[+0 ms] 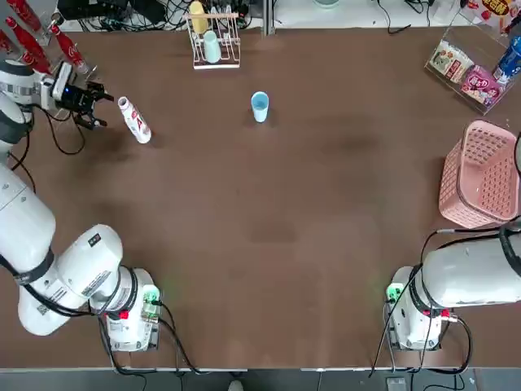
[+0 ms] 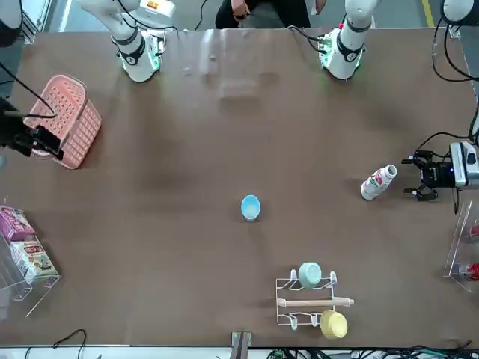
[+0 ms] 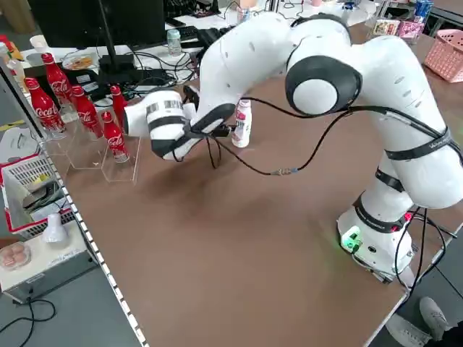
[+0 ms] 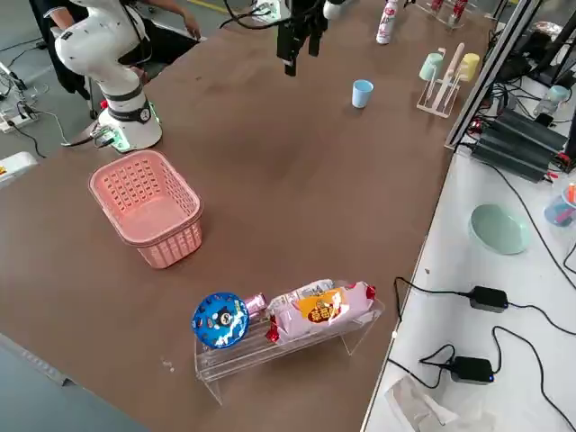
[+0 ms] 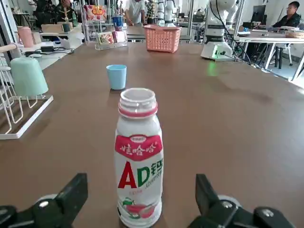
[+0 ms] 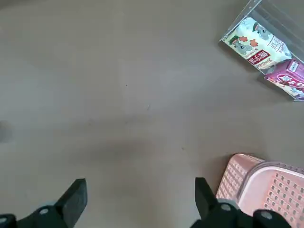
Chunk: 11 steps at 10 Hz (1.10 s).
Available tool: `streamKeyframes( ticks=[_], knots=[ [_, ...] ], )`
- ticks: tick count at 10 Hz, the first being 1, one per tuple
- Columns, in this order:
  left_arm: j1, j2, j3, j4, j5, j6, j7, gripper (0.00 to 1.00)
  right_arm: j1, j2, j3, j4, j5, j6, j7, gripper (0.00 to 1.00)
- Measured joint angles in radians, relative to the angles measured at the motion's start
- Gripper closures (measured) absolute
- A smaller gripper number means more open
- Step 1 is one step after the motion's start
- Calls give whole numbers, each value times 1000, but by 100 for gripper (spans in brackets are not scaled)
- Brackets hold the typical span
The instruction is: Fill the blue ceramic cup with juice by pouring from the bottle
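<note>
The bottle [image 1: 134, 120] stands upright in the upper left of the top view, cap apparently off, its mouth open in the left wrist view. The left gripper [image 1: 96, 107] sits level just beside it with its 2 fingers spread wide and nothing between them. The blue ceramic cup [image 1: 260, 106] stands well apart, upper centre of the same view.

The likely risks: if the fingers advance off-centre, 1 pad could nudge the slim, tall bottle and tip it, spilling juice across the table [image 1: 269, 236]. A squeeze on soft plastic could also push liquid out of the open neck.

The right gripper [image 2: 26, 140], at the left edge of the front view above the pink basket [image 2: 66, 120], hangs open and idle.
</note>
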Motion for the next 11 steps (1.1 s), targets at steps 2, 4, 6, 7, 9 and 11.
streamKeyframes(
  ticks=[2,4,6,7,9,11],
  knots=[
    [-37,-79,-3,8,61,8,-140,0,14,-26,0,0,-5,-31,10,0],
    [-94,-142,-7,41,126,21,-323,0,19,-30,0,-2,-5,-33,11,0],
    [-166,-203,-10,67,191,27,-511,0,20,-30,0,-3,-5,-33,12,0],
    [-208,-238,-11,71,221,49,-599,0,22,-30,0,-4,-5,-33,12,0],
    [-278,-295,-11,73,274,76,-772,0,25,-30,1,-5,-5,-34,13,0],
    [-350,-346,-12,73,335,118,-928,0,25,-30,1,-6,-5,-38,13,0]
  ],
)
